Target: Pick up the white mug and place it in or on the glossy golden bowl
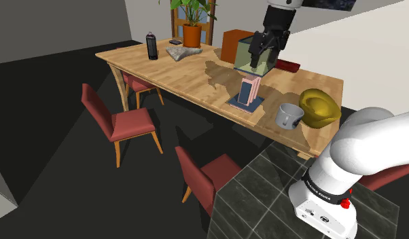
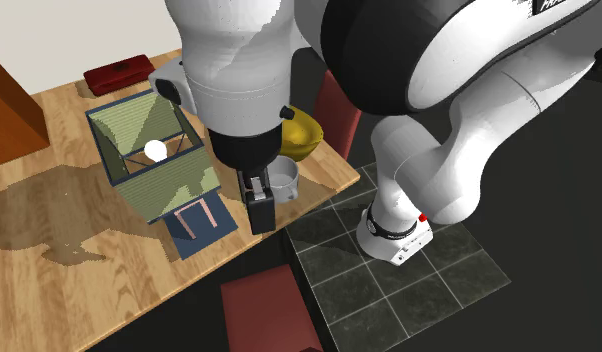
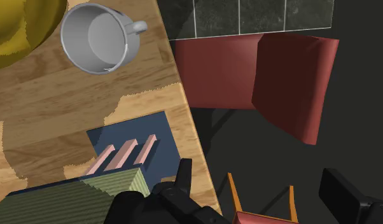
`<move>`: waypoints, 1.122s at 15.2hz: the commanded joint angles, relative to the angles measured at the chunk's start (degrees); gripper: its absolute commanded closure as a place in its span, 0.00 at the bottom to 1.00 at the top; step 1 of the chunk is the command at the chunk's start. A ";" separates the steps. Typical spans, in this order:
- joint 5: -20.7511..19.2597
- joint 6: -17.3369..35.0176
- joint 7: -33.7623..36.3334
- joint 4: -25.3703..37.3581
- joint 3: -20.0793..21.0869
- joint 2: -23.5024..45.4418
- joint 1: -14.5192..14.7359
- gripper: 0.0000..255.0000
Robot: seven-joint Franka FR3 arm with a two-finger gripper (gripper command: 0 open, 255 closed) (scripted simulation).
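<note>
the all-black two-finger gripper (image 1: 263, 58) hangs above the long wooden table (image 1: 169, 68). in the wrist view its fingers (image 3: 182, 178) stand wide apart with nothing between them, so the hand is open and empty. in the shoulder view it hovers in front of a box-shaped lantern with green walls (image 1: 244, 65), which stands on pink slats (image 1: 249, 92) and a dark blue square base (image 1: 245, 104).

the pale grey round mug with one handle (image 1: 289, 115) stands upright on the table near its edge, mouth up and empty. in the shoulder view it is at about 5 o'clock from the gripper and well apart from it. the glossy golden bowl (image 1: 320, 107) sits just beside the mug, at its 2 o'clock; i cannot tell whether they touch. in the wrist view the mug (image 3: 100, 37) turns its handle toward the table edge, away from the bowl (image 3: 18, 32).

in the second exterior view the gripper (image 2: 261, 220) hangs below the white wrist, with the mug (image 2: 285, 178) at its 1 o'clock and the bowl (image 2: 301, 135) past the mug. the lantern (image 2: 149, 165) is at the gripper's 10 o'clock, with a small white ball (image 2: 156, 150) inside.

in the shoulder view a flat dark red box (image 1: 286, 65) lies at the gripper's 3 o'clock and an orange-brown block (image 1: 234, 44) at its 10 o'clock. a black bottle (image 1: 152, 46), a terracotta pot with a green plant (image 1: 191, 34) and a grey lump (image 1: 184, 52) stand at the far end. red chairs (image 1: 121, 122) flank the table.
</note>
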 commanded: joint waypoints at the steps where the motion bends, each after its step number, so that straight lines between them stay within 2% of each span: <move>1: 0.00 0.00 0.00 0.00 0.00 0.00 0.00 0.00; 9: -5.91 4.10 -13.31 -10.51 -9.73 -3.73 -2.19 0.00; 17: -13.97 10.05 -27.11 -16.47 -20.80 -1.43 -5.91 0.00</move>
